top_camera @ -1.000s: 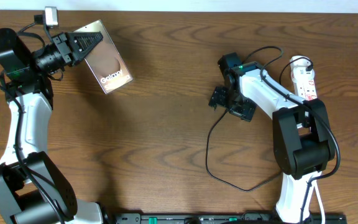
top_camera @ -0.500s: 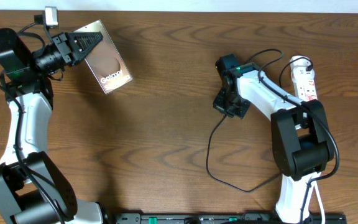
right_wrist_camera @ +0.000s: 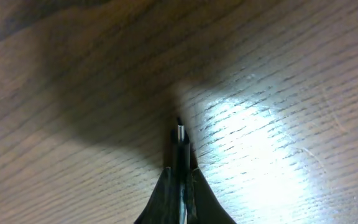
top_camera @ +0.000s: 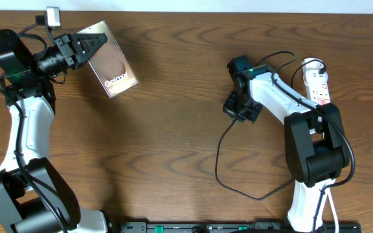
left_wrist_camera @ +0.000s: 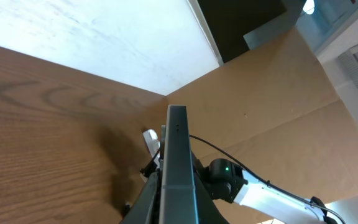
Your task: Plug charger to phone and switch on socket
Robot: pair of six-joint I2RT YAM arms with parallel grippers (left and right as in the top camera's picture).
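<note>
Since half a second ago I'm nudging my right gripper slightly right. Overhead: left gripper is clamping the phone far left; charger is looping back toward the socket. Left wrist: phone is standing edge-on in my grip. Right wrist: I'm pinching the charger by its tip, over the table.

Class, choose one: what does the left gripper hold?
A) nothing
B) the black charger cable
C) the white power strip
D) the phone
D: the left gripper is shut on the phone, which shows edge-on in the left wrist view; the charger is in the right gripper.
</note>
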